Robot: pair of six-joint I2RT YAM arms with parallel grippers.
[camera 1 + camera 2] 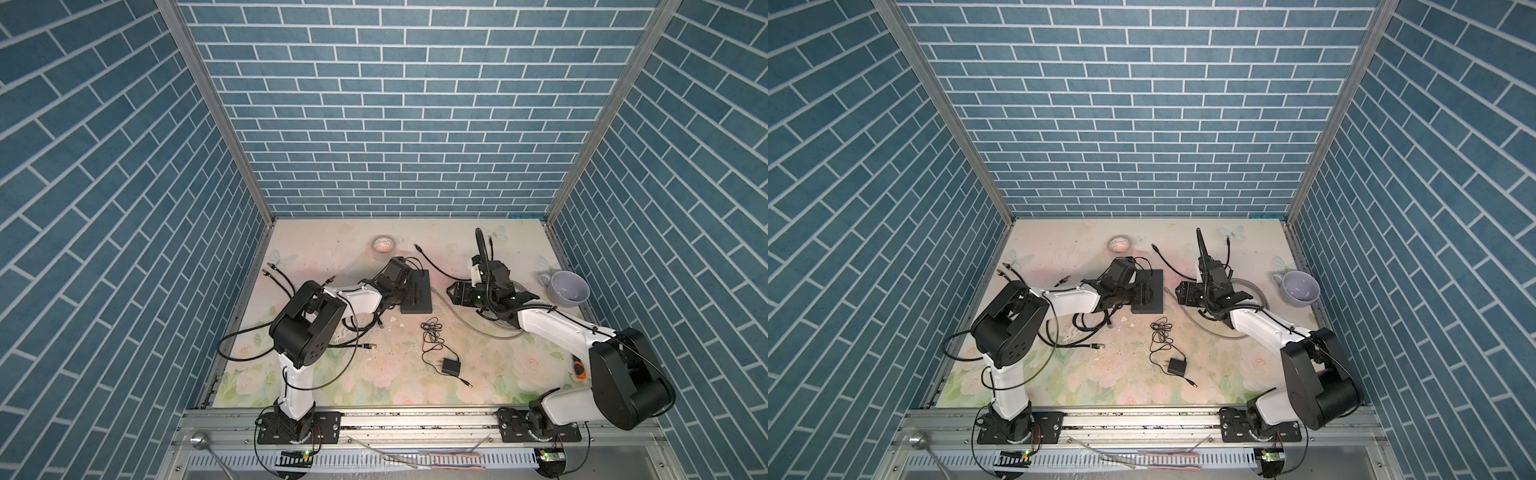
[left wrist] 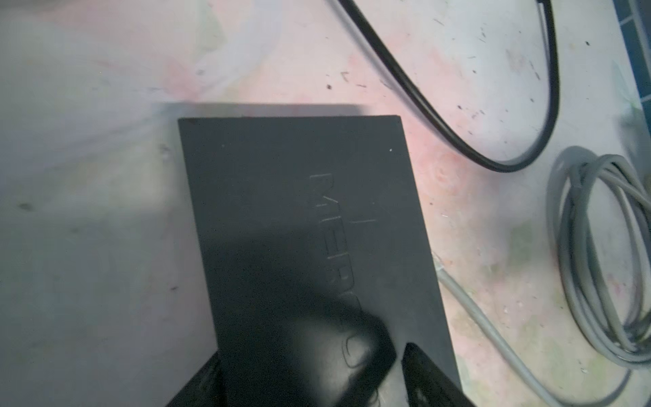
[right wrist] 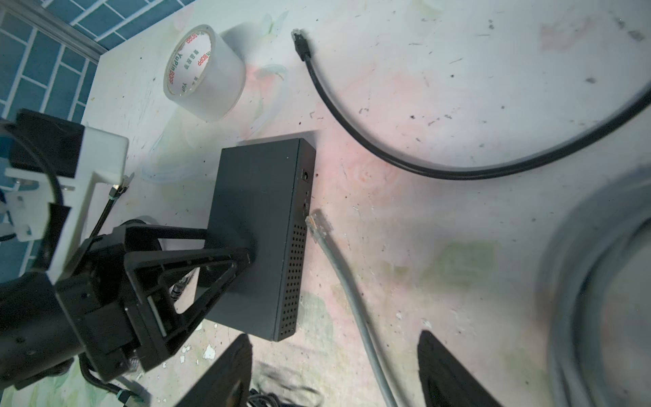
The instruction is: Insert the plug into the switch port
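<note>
Top view: mug (image 1: 567, 289) bare inside, switch (image 1: 424, 303) apart.

The switch (image 3: 253, 229) is seen as a matt black box, metal by its look, with faint relief lettering on top and one side finely perforated. Just beside the switch, a grey cable (image 3: 352, 303) with a smooth, dull sheath is ended by a clear plastic plug (image 3: 318, 225). Beyond the switch, a glossy tape roll (image 3: 211, 81) is wound on a printed paper core. The table (image 3: 458, 105) is matt, scuffed and speckled.
</note>
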